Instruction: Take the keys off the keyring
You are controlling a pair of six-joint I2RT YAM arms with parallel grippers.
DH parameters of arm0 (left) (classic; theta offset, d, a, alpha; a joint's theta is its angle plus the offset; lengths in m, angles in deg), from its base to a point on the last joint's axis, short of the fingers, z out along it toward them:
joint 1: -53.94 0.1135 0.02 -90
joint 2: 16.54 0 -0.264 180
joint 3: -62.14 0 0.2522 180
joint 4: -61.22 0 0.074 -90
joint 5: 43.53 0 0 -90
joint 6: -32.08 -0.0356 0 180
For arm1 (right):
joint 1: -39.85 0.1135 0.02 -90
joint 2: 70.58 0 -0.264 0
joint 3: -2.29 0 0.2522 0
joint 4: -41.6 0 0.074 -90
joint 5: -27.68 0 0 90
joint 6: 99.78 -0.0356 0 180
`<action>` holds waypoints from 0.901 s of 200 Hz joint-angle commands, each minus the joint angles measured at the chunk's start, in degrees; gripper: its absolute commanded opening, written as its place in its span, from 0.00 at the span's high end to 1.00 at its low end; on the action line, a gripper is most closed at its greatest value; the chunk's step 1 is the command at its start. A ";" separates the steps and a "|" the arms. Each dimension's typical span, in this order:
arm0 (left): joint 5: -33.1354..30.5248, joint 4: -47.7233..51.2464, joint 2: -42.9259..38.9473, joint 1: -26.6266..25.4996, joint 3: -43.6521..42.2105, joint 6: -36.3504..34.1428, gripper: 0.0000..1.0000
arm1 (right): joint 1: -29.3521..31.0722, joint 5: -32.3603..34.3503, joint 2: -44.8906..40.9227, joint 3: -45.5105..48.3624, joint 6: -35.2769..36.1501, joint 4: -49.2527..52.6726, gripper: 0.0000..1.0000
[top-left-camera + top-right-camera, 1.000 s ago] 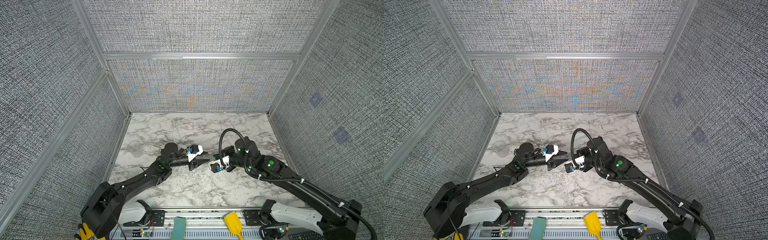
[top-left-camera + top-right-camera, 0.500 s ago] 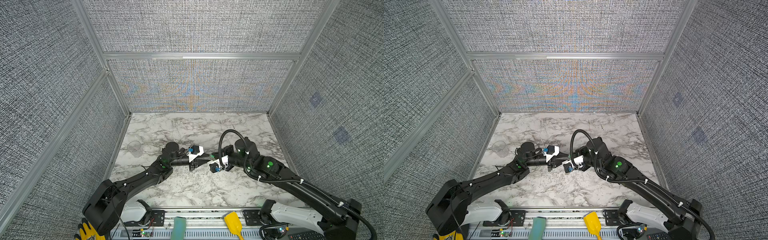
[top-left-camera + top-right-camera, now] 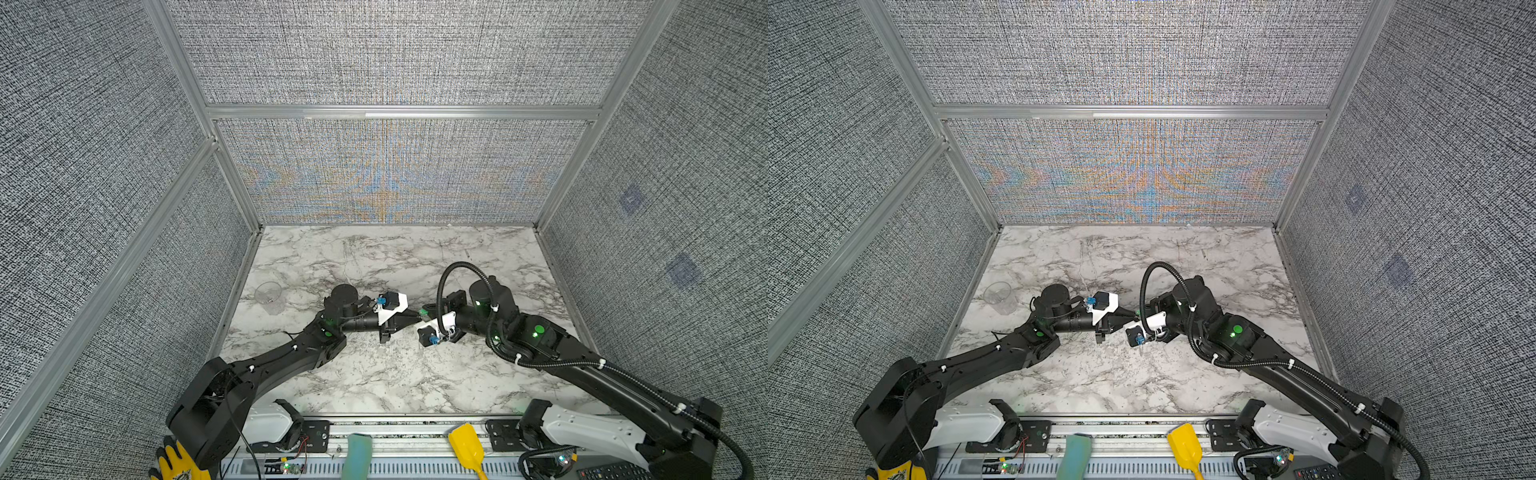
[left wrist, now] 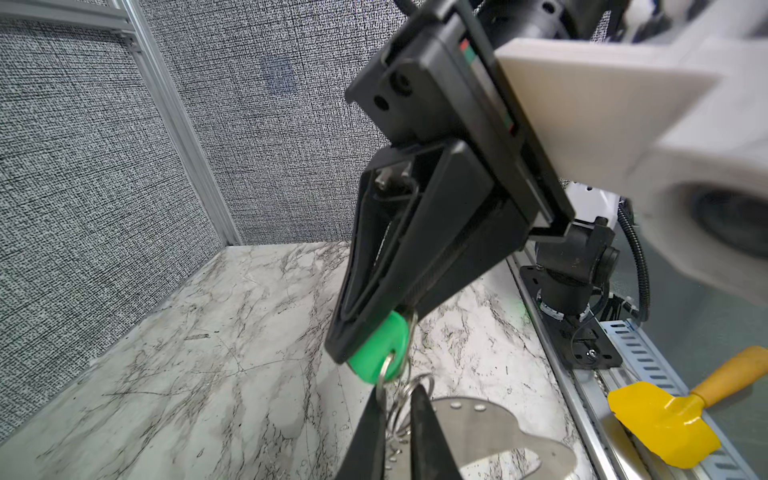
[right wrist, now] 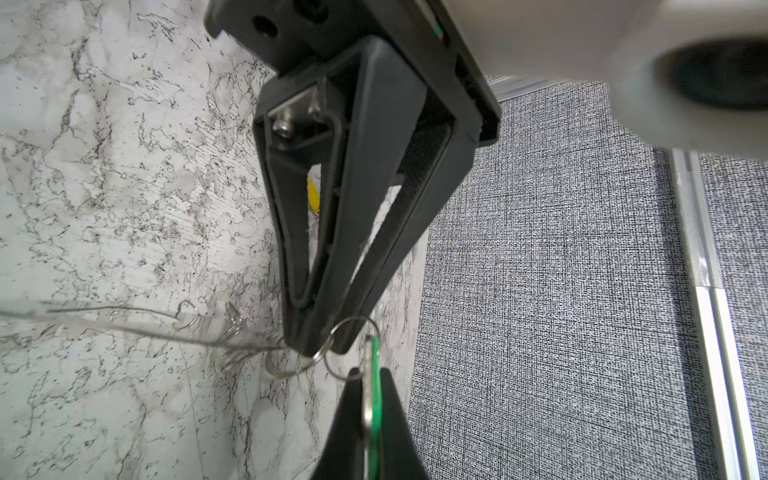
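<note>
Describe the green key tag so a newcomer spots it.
Above the middle of the marble table, find the right gripper. Its tips pinch the green key tag, the only green piece among bare metal rings.

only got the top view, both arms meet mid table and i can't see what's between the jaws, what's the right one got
Observer: The left wrist view shows the right gripper clamped on the green key.
Operator: ok and the left one, holding anything
Observer: In the right wrist view, the left gripper has its jaws still slightly open around the small metal ring that links to that key.
</note>
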 commanded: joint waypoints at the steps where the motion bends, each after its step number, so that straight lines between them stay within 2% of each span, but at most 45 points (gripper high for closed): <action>1: 0.57 -0.87 -0.16 -0.05 0.13 -0.22 0.85 | 0.14 0.60 -0.50 0.37 0.44 -2.91 1.00; 84: 1.56 -0.97 0.29 -0.14 0.41 -0.43 0.83 | 0.13 0.82 -1.00 0.52 -0.04 -4.46 1.00; 180: 1.25 -0.80 -0.17 -0.14 0.24 -0.73 0.96 | 0.22 2.63 -1.43 2.73 -0.53 -5.11 1.00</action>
